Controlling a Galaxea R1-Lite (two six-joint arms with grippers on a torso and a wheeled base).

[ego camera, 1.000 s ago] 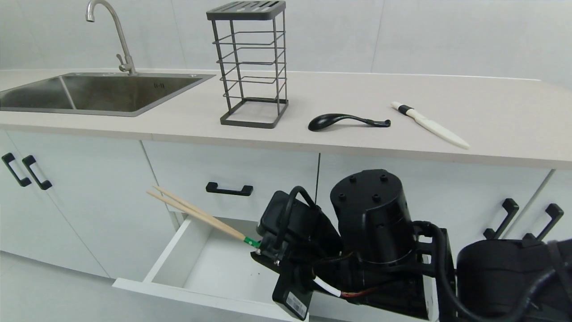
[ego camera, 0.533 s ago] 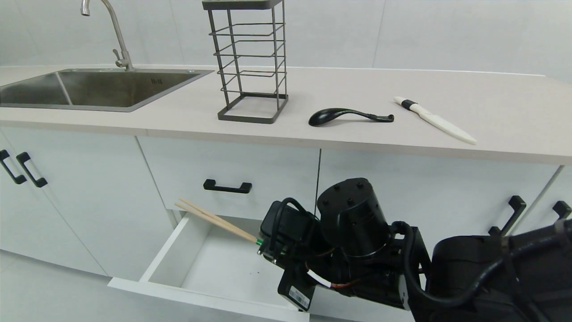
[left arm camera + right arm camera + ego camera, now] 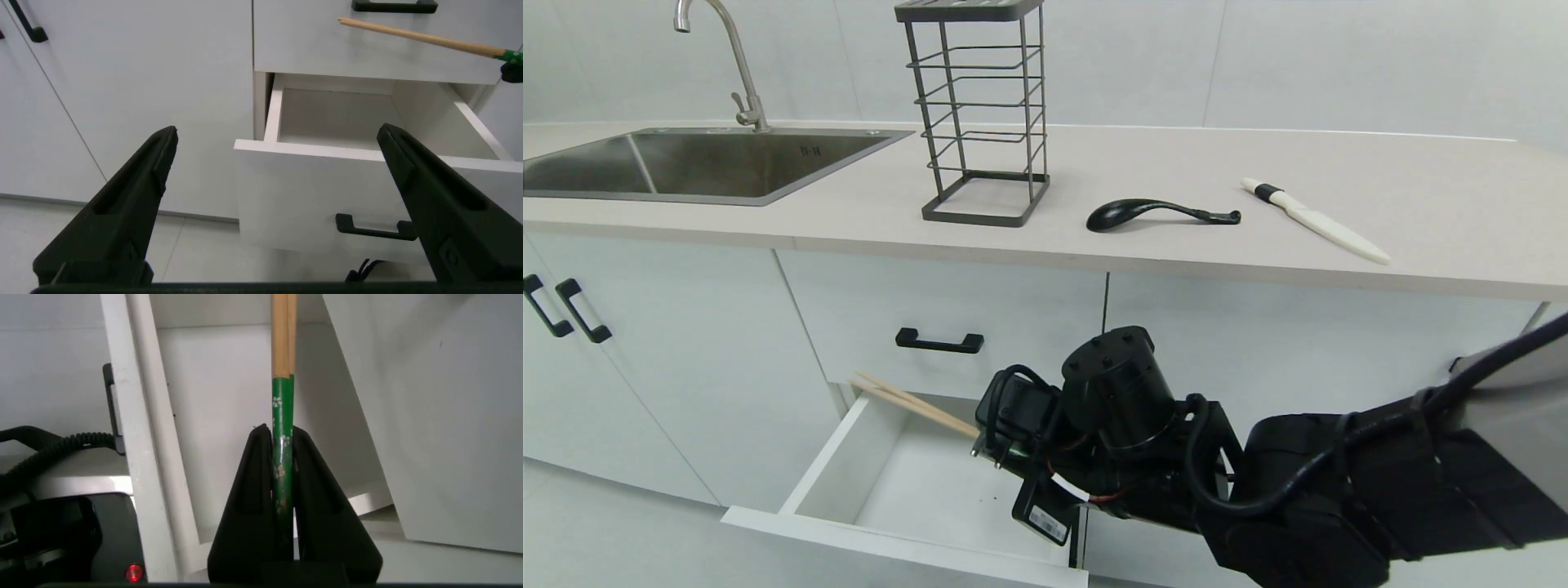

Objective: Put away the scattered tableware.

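Note:
A pair of wooden chopsticks with green ends is clamped in my right gripper, which is shut on them. They reach out over the open white drawer below the counter, tips near its back left corner. A black spoon and a white knife lie on the counter. My left gripper is open and holds nothing. It hangs in front of the drawer's front panel, with the chopsticks beyond it.
A dark wire rack stands on the counter left of the spoon. A steel sink with a faucet is at the far left. Closed cabinet doors and a shut upper drawer with a black handle flank the open drawer.
The head camera has shifted a little. My right gripper has sunk lower with the chopsticks, which now lie flatter and closer over the open drawer.

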